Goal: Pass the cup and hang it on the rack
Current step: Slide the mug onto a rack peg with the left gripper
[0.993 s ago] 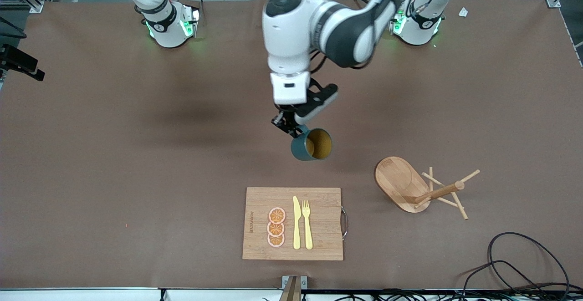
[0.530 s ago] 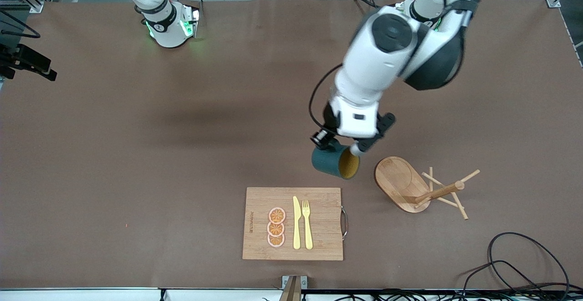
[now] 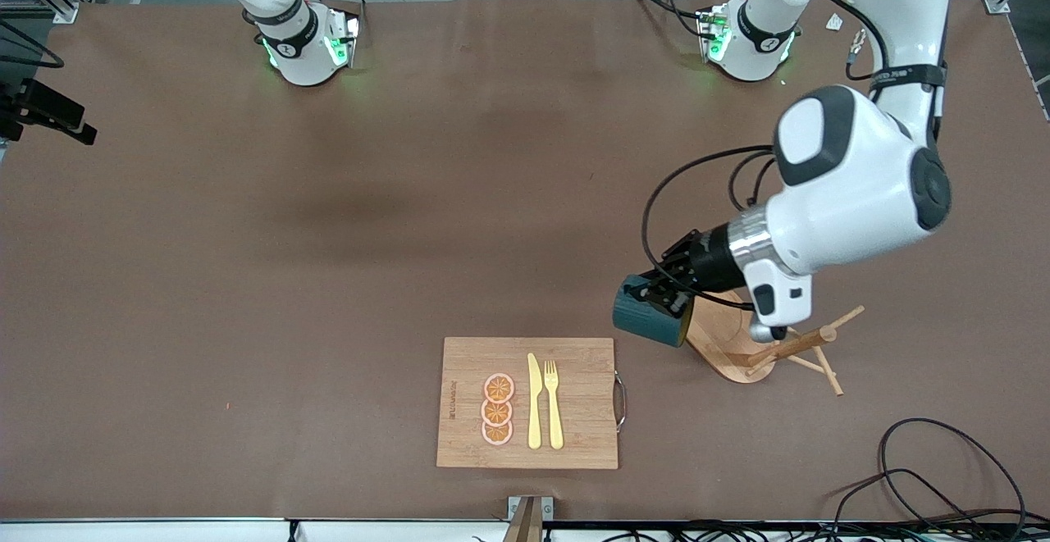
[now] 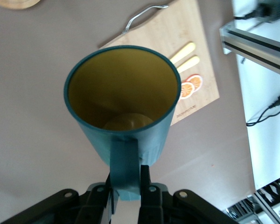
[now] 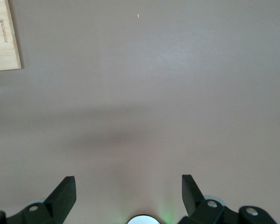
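cup in my left claw, rack just ahead

i judge the pass to be done with and the hanging step in hand. my left gripper [image 3: 666,294] is clenched on the handle of the cup [image 3: 650,322], as my left wrist view shows plainly: the two fingers [image 4: 147,183] pinch the handle from either side, and the cup [image 4: 123,102] juts out from them with its yellow inside open to the camera. in the front view i carry it up in the air, tilted on its side, over the bare table just beside the rack [image 3: 732,334], at the rack's edge toward the right arm's end of the table. the cutting board [image 3: 527,403] lies near, closer to the front camera.

the rack's post and thin pegs point away from the cup, and my own wrist hides part of them. as i see it, the next move calls for carrying the cup round to a free peg, lining up the handle loop with its tip, and sliding it on before i let go.

my right gripper [image 5: 128,186] waits with its jaws released wide, over bare table, holding nothing.
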Action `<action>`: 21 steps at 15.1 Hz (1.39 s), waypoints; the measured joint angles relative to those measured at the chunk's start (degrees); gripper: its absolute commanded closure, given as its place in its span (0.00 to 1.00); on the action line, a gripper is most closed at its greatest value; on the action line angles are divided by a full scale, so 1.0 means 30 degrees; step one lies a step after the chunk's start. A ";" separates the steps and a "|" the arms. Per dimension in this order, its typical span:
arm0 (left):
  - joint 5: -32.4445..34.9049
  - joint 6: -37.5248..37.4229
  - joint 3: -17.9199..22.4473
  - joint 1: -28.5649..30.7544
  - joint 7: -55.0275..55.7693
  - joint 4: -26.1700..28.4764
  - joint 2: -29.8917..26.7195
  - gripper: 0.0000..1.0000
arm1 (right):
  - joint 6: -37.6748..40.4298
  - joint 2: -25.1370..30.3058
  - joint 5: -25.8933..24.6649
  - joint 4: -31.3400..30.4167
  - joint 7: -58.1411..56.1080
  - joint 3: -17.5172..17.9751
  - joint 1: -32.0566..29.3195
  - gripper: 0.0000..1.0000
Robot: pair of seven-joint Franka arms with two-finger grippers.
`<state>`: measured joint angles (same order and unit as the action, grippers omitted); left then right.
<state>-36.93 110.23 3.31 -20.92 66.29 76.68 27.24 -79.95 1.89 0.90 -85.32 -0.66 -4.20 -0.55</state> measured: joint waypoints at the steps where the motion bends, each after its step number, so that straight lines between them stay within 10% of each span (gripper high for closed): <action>1: -0.0235 -0.0560 -0.0002 0.0429 0.0000 0.0013 0.0100 1.00 | 0.0024 0.0000 -0.0001 0.0000 -0.0201 -0.0042 -0.0033 0.00; 21: -0.4101 -0.6548 -0.0065 0.6082 -0.6027 0.0039 0.1373 1.00 | 0.0000 0.0014 -0.0108 0.0001 -0.2586 -0.0168 -0.0201 0.00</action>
<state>-49.24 90.59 3.12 -2.67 48.21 76.80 31.36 -79.94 1.93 0.57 -85.32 -8.41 -4.70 -1.16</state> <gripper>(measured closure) 0.789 0.000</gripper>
